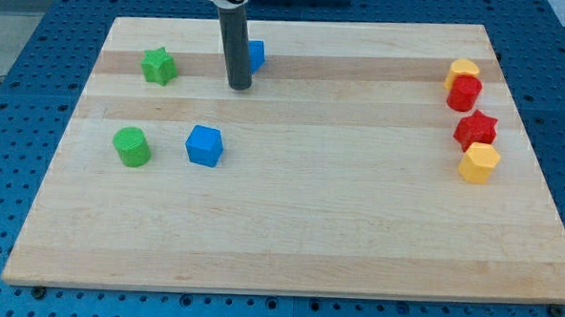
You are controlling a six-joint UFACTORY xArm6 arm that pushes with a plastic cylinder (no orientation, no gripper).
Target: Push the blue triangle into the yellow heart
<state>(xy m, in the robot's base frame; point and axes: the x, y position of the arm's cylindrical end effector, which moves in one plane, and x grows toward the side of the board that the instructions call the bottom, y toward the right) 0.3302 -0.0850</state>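
The blue triangle (pixel 256 55) lies near the view's top, left of centre, partly hidden behind my rod. My tip (pixel 239 85) rests on the board just left of and below it, touching or nearly touching. The yellow heart (pixel 463 71) sits far at the view's right, near the top, pressed against a red block (pixel 464 93) just below it.
A green star (pixel 159 65) lies left of my tip. A green cylinder (pixel 131 145) and a blue cube-like block (pixel 205 145) lie lower left. A red star (pixel 475 129) and a yellow hexagon (pixel 478 162) sit at the right edge. The wooden board (pixel 289 226) rests on a blue perforated table.
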